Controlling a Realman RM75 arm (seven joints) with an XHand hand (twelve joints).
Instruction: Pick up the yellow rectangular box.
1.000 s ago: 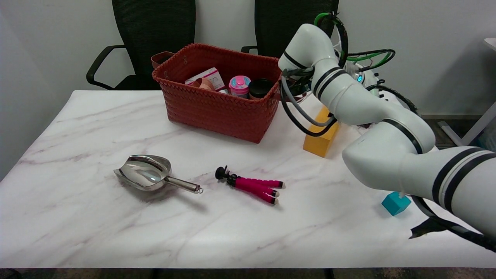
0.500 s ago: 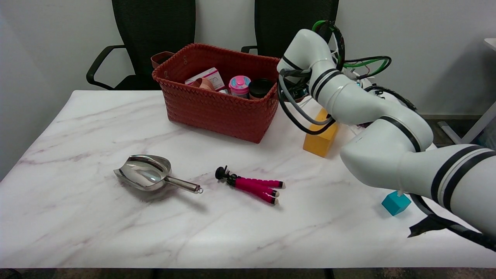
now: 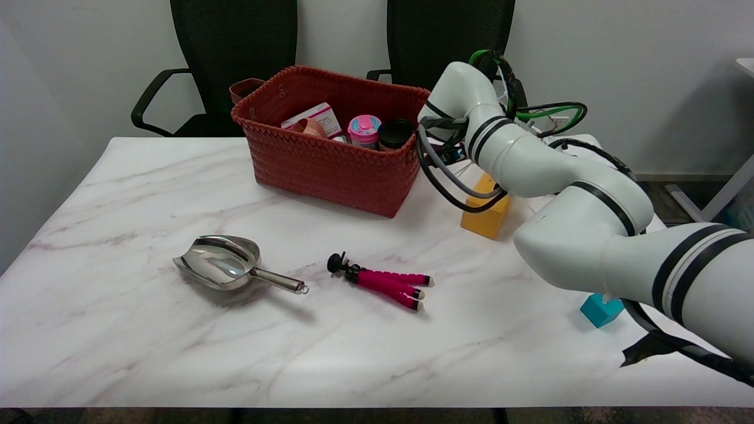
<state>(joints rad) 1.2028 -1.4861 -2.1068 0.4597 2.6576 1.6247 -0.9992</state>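
A steel scoop (image 3: 227,266) lies near the left part of the tabletop (image 3: 118,194), handle toward the right, and a small pink-legged tripod (image 3: 383,282) lies flat near the middle, closer to the near edge. Toward the far edge stands a red woven basket (image 3: 330,165); only the tops of what it holds show over the rim: a pink-and-white carton (image 3: 315,118), a pink-lidded jar (image 3: 364,128) and a dark-lidded jar (image 3: 396,132), with a tan piece beside the carton too hidden to name. Just right of the basket, toward the far right corner, the yellow rectangular box (image 3: 486,217) rests on the tabletop; only its near end and a strip of its top can be seen, the rest covered by the right arm (image 3: 565,194) and a loop of black and grey cable (image 3: 447,182) crossing in front. The right hand is hidden behind the arm's own forearm and wrist above the box, spread open, but whether it touches the box at all cannot be told. A teal cube (image 3: 599,310) sits near the right edge, partly covered by the arm, with a scrap of black material (image 3: 642,352) near the near right corner.
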